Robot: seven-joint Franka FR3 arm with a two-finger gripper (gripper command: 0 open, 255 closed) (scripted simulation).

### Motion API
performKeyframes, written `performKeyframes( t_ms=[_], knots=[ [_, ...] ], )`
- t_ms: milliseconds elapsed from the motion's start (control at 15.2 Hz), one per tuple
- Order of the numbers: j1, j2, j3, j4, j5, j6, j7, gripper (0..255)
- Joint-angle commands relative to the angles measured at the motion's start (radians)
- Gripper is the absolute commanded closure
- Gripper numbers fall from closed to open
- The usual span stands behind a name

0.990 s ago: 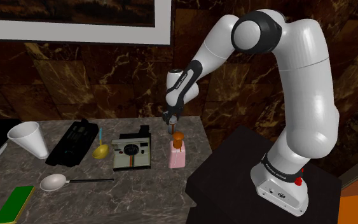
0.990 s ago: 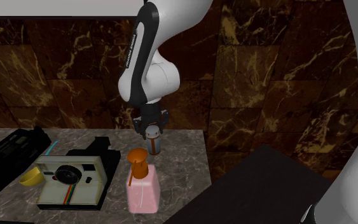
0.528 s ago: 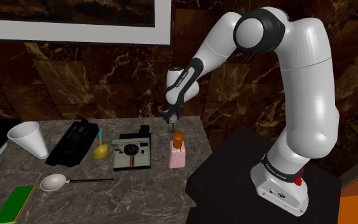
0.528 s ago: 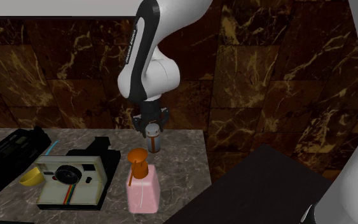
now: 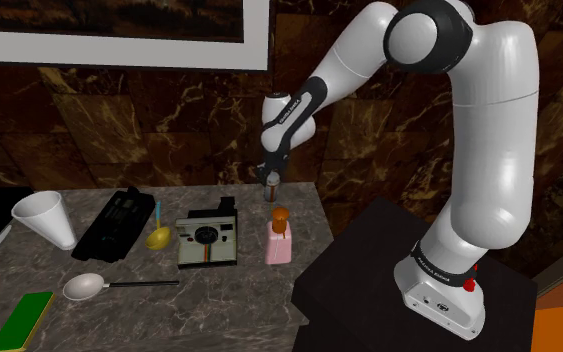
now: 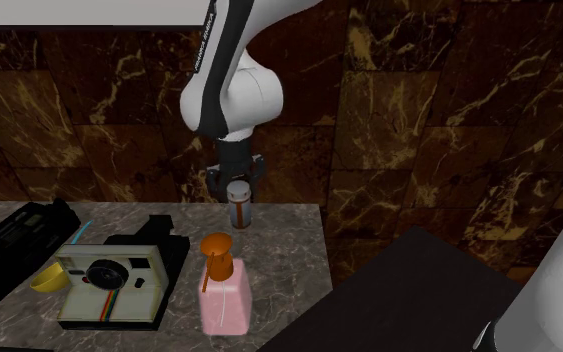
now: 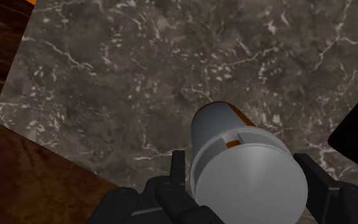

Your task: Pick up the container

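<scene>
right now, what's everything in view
container: one, grey with orange band, clasped in the tool
soap bottle: one, pink, orange pump, counter's end by the stand
instant camera: one, cream and black, beside the bottle
scoop: one, yellow, beside the camera
case: one, black, beside the scoop
cup: one, white, beside the case
spoon: one, white, counter's front
sponge: one, green, front corner
counter: one, grey marble, against the wall
stand: one, black, beside the counter
arm: one, white, on the stand
tool: one, black, shut on the container

One container (image 6: pixel 238 203), one pink pump bottle (image 5: pixel 278 238), one instant camera (image 5: pixel 207 240), one white cup (image 5: pixel 47 218), two spoons (yellow spoon (image 5: pixel 158 236), white spoon (image 5: pixel 86 287)), one black case (image 5: pixel 114 222), one green sponge (image 5: pixel 22 320).
</scene>
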State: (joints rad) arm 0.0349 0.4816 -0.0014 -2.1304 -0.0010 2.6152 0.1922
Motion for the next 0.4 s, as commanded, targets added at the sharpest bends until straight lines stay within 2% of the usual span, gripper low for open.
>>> performKeyframes(
  t_ms=[0, 330],
  knots=[
    [0.0, -0.023, 0.0, -0.004, 0.0, -0.019, 0.001, 255],
    [0.0, -0.06, 0.0, -0.008, 0.0, -0.052, 0.001, 255]
  ],
)
